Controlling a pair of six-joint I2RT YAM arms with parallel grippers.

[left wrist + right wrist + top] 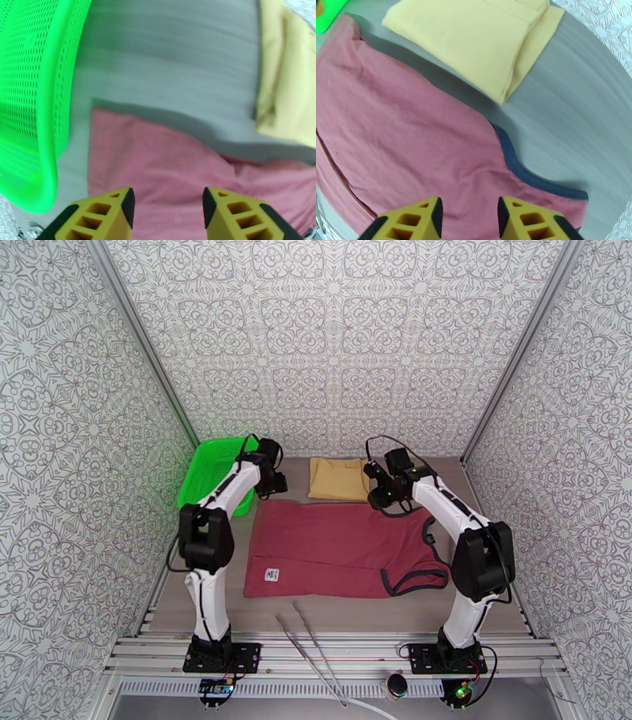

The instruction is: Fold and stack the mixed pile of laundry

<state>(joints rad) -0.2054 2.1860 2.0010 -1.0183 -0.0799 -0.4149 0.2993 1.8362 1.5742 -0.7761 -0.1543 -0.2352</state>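
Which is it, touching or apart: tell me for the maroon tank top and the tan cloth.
Apart. The right wrist view shows a strip of bare table between the tan cloth and the maroon tank top.

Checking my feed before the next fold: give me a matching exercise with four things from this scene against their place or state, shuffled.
1 maroon tank top
2 tan cloth
3 green basket
4 left gripper

A folded, far centre
B open, over the tank top near its far left corner
C spread out, in the middle
D far left corner

Pairs: 1-C, 2-A, 3-D, 4-B
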